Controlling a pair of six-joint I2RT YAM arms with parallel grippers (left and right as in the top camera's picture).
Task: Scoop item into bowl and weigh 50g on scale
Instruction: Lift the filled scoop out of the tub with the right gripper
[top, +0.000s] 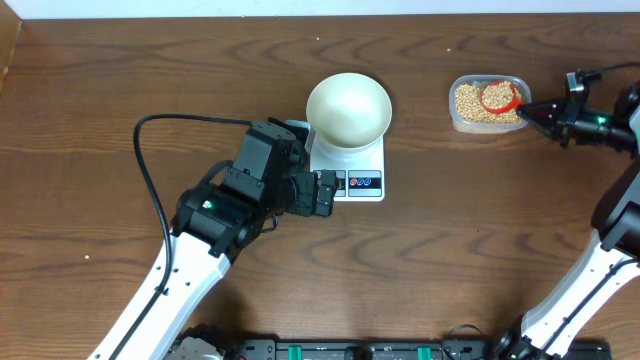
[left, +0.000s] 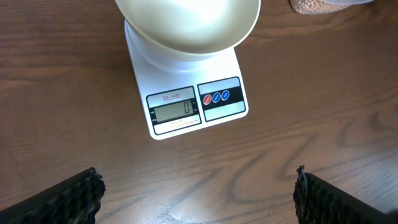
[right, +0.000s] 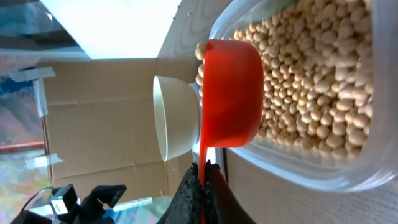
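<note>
Jaws of right gripper pinch the handle of the red scoop, at the beans in the far-right tub. Left gripper is spread, near the scale bearing the bowl. Beans are likely light and rolling: lift by scoop, kept level.

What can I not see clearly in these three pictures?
- Overhead: the left pincer partly covers the scale display; digits too small.
- Left wrist: the top edge cuts off the bowl and the bean tub.
- Right wrist: the red scoop turns its underside here, so its load is hidden.
</note>
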